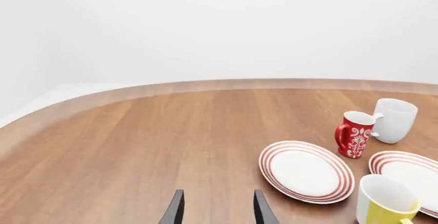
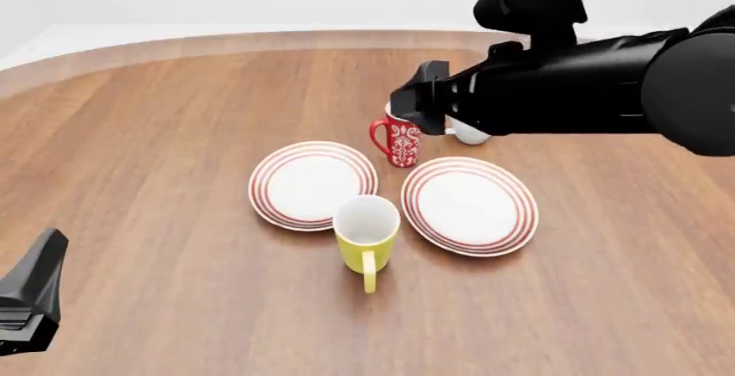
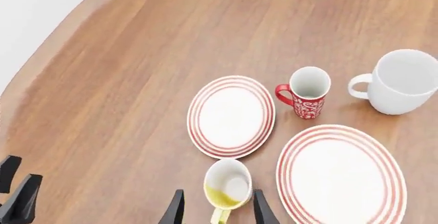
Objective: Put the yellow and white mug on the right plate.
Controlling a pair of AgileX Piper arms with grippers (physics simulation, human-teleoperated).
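Nearest me, the yellow and white mug [image 2: 367,230] stands upright and empty on the surface [image 2: 172,178], just beside both plates' near rims, handle toward me. Neither the right plate [image 2: 470,205] nor the left plate [image 2: 312,184] holds anything. Above the mug, my right end effector [image 3: 216,209] is spread wide; my left end effector [image 1: 216,208] is also parted, holding nothing over open wood.

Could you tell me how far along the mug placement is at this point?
Nothing is placed yet: the yellow and white mug stands on the table between the two plates, and the right plate is bare. The right gripper, jaws open, hangs above the mug. Grasping, lifting and placing remain.
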